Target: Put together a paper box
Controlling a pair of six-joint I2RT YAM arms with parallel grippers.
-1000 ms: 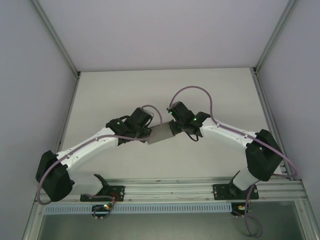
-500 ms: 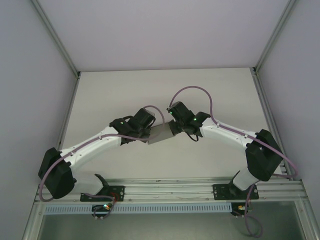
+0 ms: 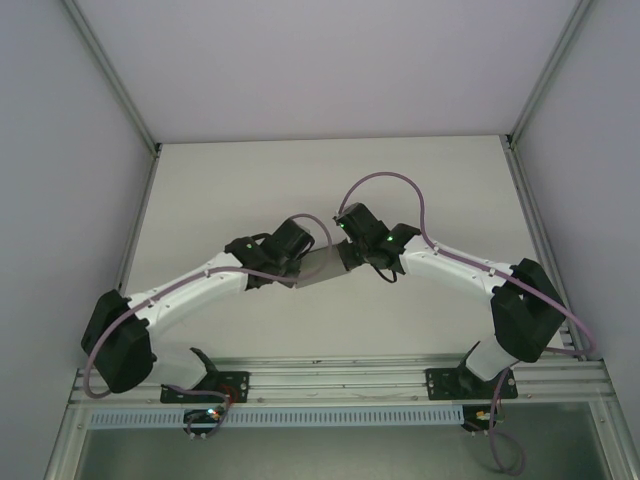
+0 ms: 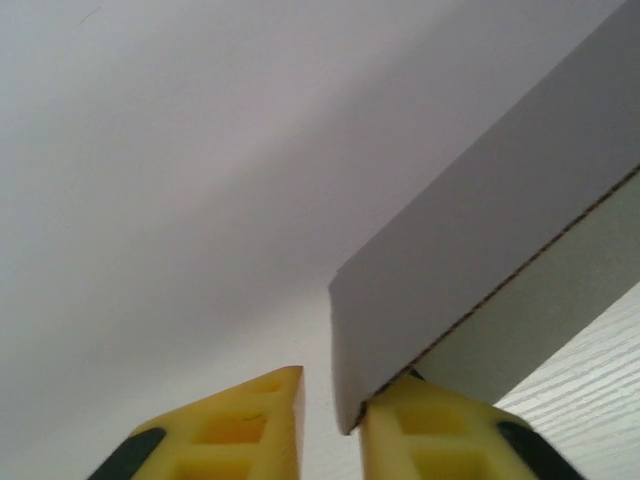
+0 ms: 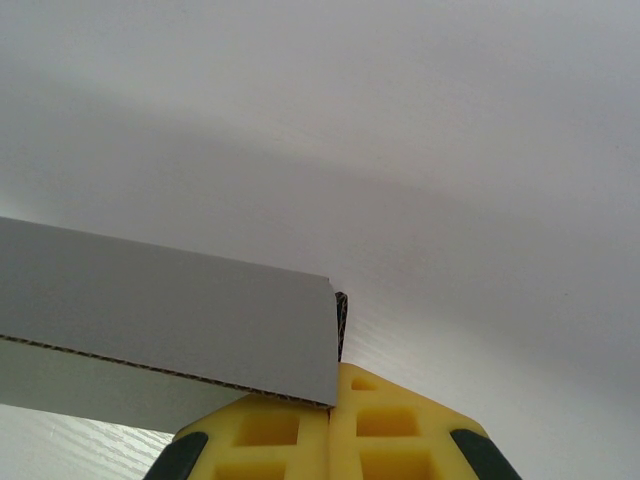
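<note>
We are looking at the box (image 3: 322, 268) in the middle of the table (image 3: 330, 180), where it is sitting between the two grippers, with the left gripper (image 3: 298, 272) at its left end and the right gripper (image 3: 345, 258) at its right end. From above we are seeing it as a small grey block, tilted so that its right end is lying a little farther from us than its left. Its faces are showing as plain matte grey card, and the cut edges are showing a thin brown core. We cannot tell what the box is holding, since its inside is hidden, nor whether it is resting on the table. In the right wrist view the right gripper (image 5: 332, 385) is clamping the box (image 5: 170, 300) at its corner, its yellow fingers (image 5: 260, 430) pressing together on the edge of the wall. In the left wrist view the left gripper (image 4: 330, 385) is standing with a narrow gap between its yellow fingers (image 4: 250, 420). The lower corner of the box (image 4: 480, 250) is reaching down into that gap, lying against the right-hand finger and apart from the left-hand one, so this gripper is not gripping.
</note>
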